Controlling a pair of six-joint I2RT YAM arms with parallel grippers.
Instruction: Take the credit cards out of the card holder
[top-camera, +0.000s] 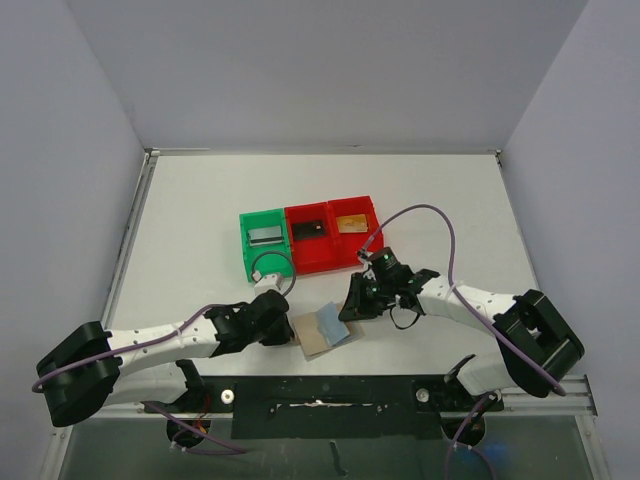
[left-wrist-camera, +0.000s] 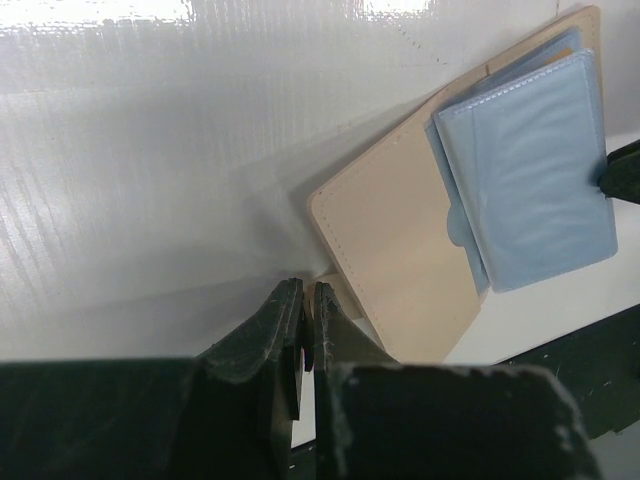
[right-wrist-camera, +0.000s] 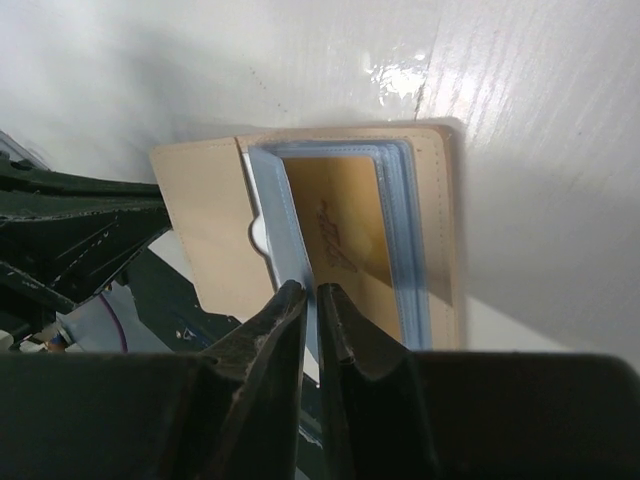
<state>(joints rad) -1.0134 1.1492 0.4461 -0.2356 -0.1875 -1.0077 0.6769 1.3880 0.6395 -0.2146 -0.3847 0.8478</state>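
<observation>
holder: card holder (top-camera: 322, 333) lies open on the surface (top-camera: 200, 230) near the front edge, between my two hands, blue pocket (left-wrist-camera: 530, 170) facing up.
left hand: left hand (left-wrist-camera: 308, 300) is clenched, tips at the holder's near tan corner. I can't tell whether it pinches the corner or only presses beside it.
right hand: right hand (right-wrist-camera: 312, 298) has its fingers almost together with the blue pocket's edge between them. It grips the holder's pocket, not a card, as far as I can see.
card to get: one gold card (right-wrist-camera: 345, 235) sits inside that pocket.
key relation: the gold card lies straight ahead of the right fingertips, a touch to their right. Its long axis points away from the hand, along my approach line. The right hand is the nearer one; the left is at the opposite flap, apart from the card.
bins: green bin (top-camera: 245, 250) holds a silver card (top-camera: 265, 236); red bins (top-camera: 325, 262) hold a black card (top-camera: 310, 229) and another gold card (top-camera: 350, 223).
my read: last card, pocket being held to get at it.
next: shift the grip from the pocket edge onto the card's near short edge, then pull back along its long axis.
risk: the holder drags along if the left hand isn't really pinning it.
</observation>
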